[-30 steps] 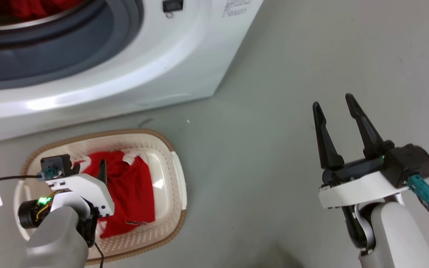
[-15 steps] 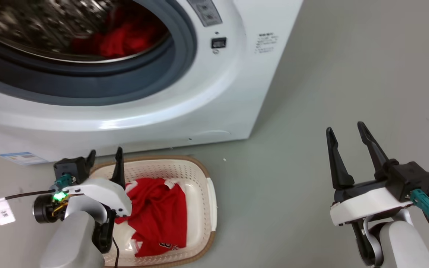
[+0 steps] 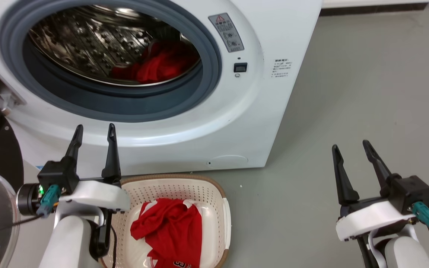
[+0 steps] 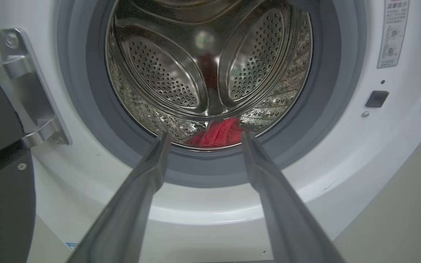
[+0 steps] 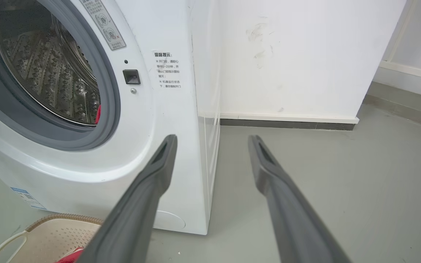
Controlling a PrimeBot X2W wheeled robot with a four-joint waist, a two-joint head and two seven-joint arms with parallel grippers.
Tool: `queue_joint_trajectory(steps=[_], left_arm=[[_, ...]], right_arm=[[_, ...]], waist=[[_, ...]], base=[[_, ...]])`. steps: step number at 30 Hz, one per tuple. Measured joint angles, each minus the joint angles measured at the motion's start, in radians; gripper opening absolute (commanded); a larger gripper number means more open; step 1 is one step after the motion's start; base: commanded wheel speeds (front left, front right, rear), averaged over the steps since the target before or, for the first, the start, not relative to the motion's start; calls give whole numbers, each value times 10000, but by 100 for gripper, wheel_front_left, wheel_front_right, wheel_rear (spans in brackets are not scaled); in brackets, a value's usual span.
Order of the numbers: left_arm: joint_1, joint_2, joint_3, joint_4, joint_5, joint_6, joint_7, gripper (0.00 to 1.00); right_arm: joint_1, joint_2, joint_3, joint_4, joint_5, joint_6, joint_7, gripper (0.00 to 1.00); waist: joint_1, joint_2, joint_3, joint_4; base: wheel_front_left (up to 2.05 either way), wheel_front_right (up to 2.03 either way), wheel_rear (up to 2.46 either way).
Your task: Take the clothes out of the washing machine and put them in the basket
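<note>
Jaws spread and empty on left gripper (image 3: pixel 94 126) and right gripper (image 3: pixel 350 144); left one faces clothes (image 3: pixel 158 67) upper centre in washing machine (image 3: pixel 237 123), apparently to reach them

Grey floor (image 3: pixel 348 93), smooth, faintly mottled. Small white speck (image 3: pixel 241 185) lies on it. White wall (image 5: pixel 287 54) at back, grey scuff marks (image 5: pixel 258 34) smeared high up. Dark skirting strip (image 5: pixel 287 125) runs along wall foot. Pale side wall (image 5: pixel 411 36) at far right.
</note>
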Motion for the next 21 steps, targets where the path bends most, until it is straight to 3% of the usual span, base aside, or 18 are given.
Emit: queue_joint_trajectory(steps=[7, 21], left_arm=[[779, -69, 132, -918, 535, -8, 0, 100], [2008, -40, -104, -1191, 894, 174, 6, 100]], right_arm=[[401, 0, -15, -81, -81, 0, 142, 100], [1044, 0, -128, -546, -263, 0, 456, 100]], waist=[[0, 0, -573, 83], [1, 0, -1422, -4]], base=[[0, 0, 0], [0, 0, 0]])
